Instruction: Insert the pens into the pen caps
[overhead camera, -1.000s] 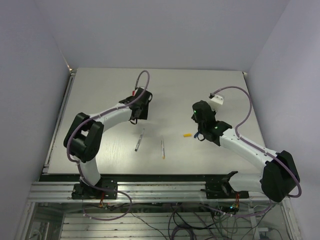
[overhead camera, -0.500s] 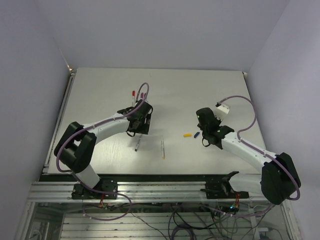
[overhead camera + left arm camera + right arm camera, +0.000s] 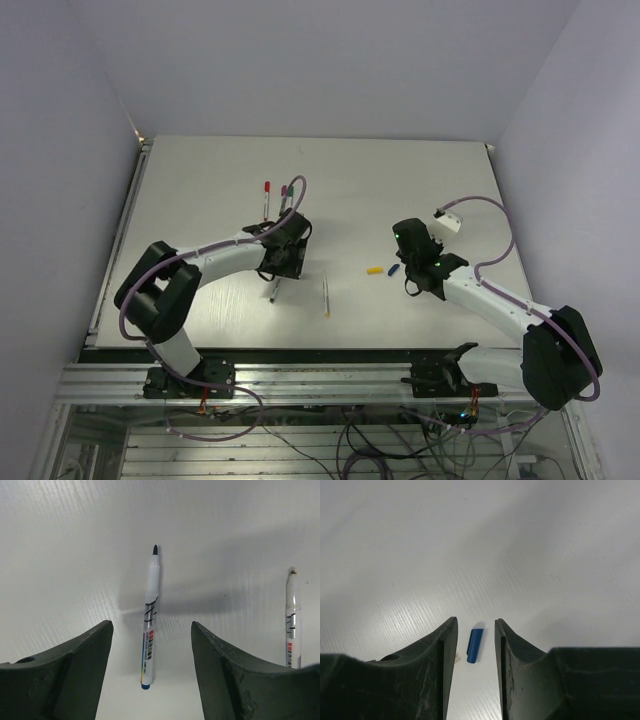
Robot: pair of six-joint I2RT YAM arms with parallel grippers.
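Note:
My left gripper is open, its fingers either side of a white blue-tipped pen lying uncapped on the table, not touching it. That pen's end shows in the top view. A second uncapped pen lies to the right and also shows in the left wrist view. My right gripper is open narrowly, with the blue cap lying on the table below its fingers, untouched. The blue cap and a yellow cap lie side by side. Other caps are out of view.
Three pens with caps on, one red, one purple and one green, lie behind the left arm. The table is pale grey with walls on three sides. A white connector block hangs on the right arm's cable.
My left gripper has moved nearer, over the blue-tipped pen, uncovering the three capped pens behind it. My right gripper has shifted nearer and settled above the blue cap.

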